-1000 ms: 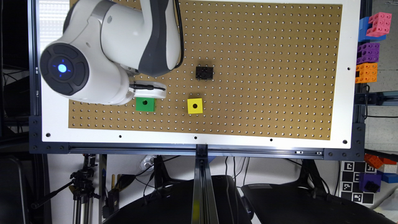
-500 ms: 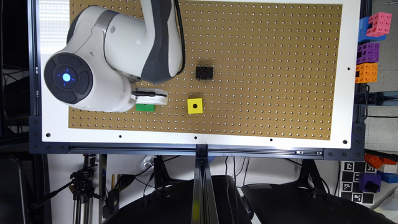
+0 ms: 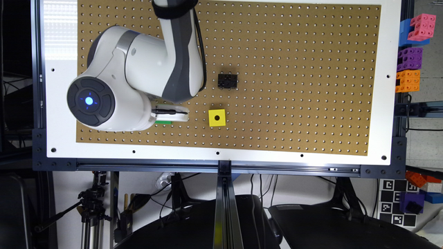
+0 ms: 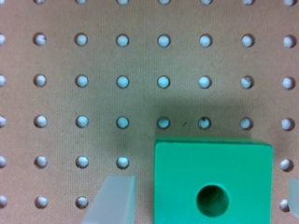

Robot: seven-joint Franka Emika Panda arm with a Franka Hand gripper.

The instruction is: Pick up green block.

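The green block (image 4: pixel 212 184) is a bright green cube with a round dark hole in its top face, resting on the brown pegboard (image 4: pixel 140 60). My gripper (image 4: pixel 204 198) is open and straddles it, one pale fingertip (image 4: pixel 114 200) on each side with a small gap to the block. In the exterior view only a thin green strip of the green block (image 3: pixel 163 122) shows under the white gripper (image 3: pixel 171 115), toward the exterior view's left of the board.
A yellow cube with a hole (image 3: pixel 217 117) sits just to the exterior view's right of the gripper. A small black studded block (image 3: pixel 227 81) lies farther back. Stacked coloured blocks (image 3: pixel 412 52) stand off the board at the right edge.
The arm has shifted over the green block and lowered. The block's top was plainly visible in the exterior view a second ago; now only a thin strip of it shows.
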